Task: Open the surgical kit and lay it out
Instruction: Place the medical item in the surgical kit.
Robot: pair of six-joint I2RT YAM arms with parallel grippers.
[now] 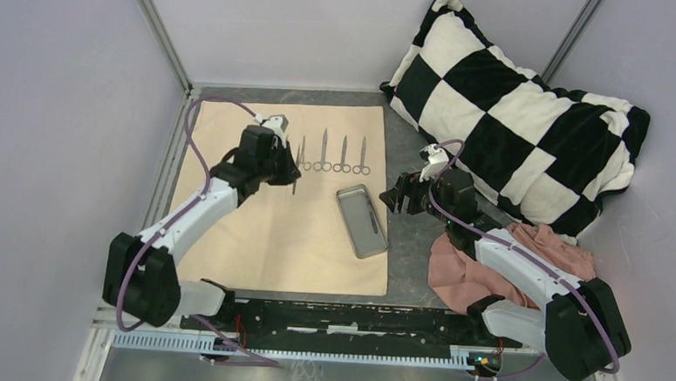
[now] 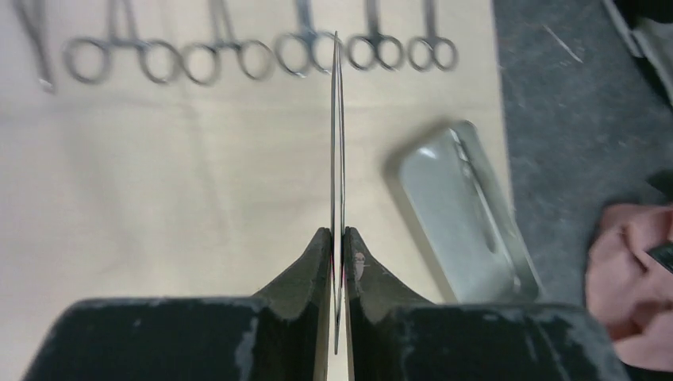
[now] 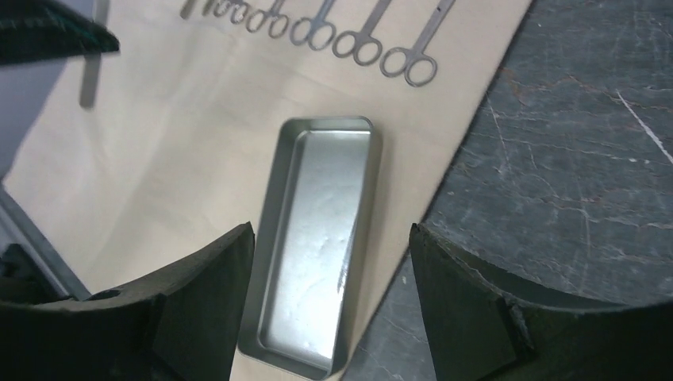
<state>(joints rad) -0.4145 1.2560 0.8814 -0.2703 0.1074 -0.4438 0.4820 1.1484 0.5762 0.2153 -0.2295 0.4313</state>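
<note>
The beige cloth wrap point(image 1: 263, 221) lies spread flat. Several silver ring-handled instruments point(image 1: 334, 154) lie in a row at its far edge; their rings show in the left wrist view point(image 2: 238, 59). My left gripper point(image 1: 293, 179) hovers above the left part of the row, shut on a slim steel instrument point(image 2: 337, 143) seen edge-on. The grey metal tray point(image 1: 357, 222) sits at the cloth's right edge. My right gripper point(image 1: 395, 198) is open and empty just right of the tray, which shows between its fingers point(image 3: 206, 294). A thin dark line in the tray is unclear.
A black-and-white checkered pillow point(image 1: 514, 104) fills the back right corner. A pink cloth point(image 1: 470, 267) lies crumpled under the right arm. Dark bare tabletop point(image 1: 406, 246) runs right of the beige cloth. White walls enclose the left, back and right sides.
</note>
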